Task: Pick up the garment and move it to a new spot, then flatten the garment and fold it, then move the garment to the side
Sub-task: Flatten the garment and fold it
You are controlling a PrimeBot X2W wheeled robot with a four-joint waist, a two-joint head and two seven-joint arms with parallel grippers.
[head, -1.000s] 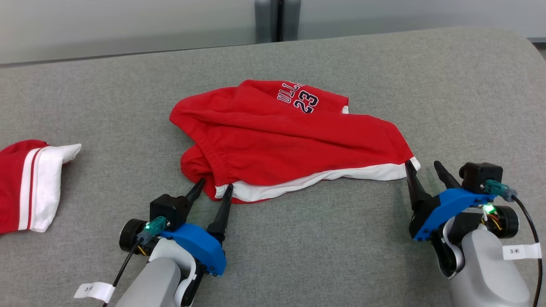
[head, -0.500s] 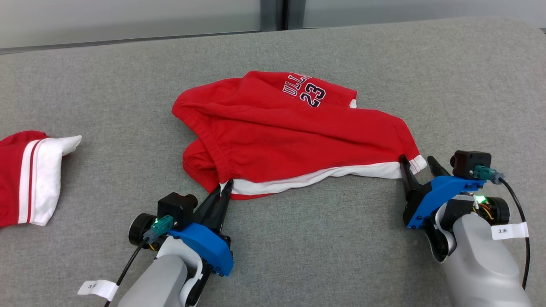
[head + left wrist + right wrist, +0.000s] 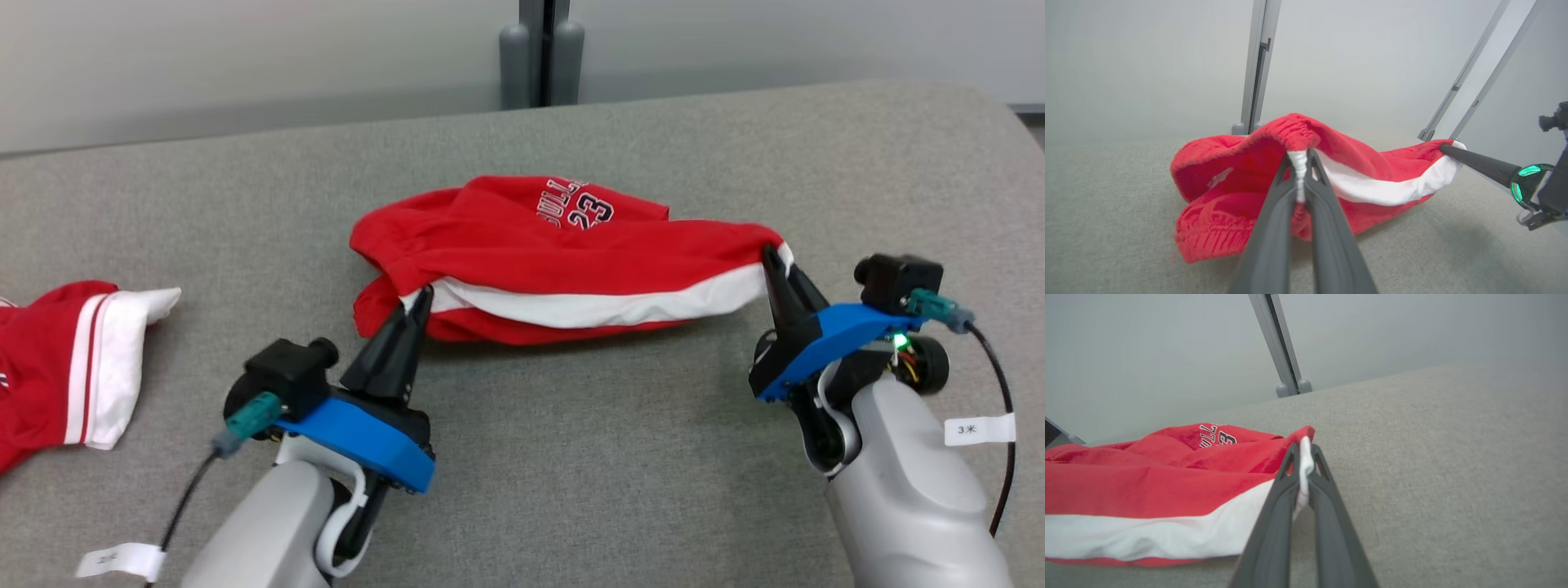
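The robot's left hand (image 3: pixel 419 300) is clamping shut on a gathered white-and-red corner of the garment (image 3: pixel 571 261). The right hand (image 3: pixel 771 260), likewise clenched, is pinching the white tip at the opposite end, and the red cloth is stretching between them over the middle of the grey surface (image 3: pixel 571 474). The near edge, with its broad white band, is hanging raised between the two hands, while the far bulk is lying bunched on the surface with the black, white-outlined print (image 3: pixel 575 211) showing on top. The fabric is looking light, soft and limp, sagging between the grips and folding over itself. It will likely drape and bunch rather than keep any shape. A two-corner hold along one edge, as here, appears the sensible way to carry it and later spread it flat. Such thin pinches at the very tips may be risking a slip if the cloth is pulled taut. Much is proving hard to read: the print is partly tucked into a fold, with only some letters and "23" legible. The underside and far edge are hidden, and the bunching is obscuring the garment's true outline. At the left edge of the head view, another red-and-white piece of clothing (image 3: pixel 57 367) is lying well apart, cut off by the frame.
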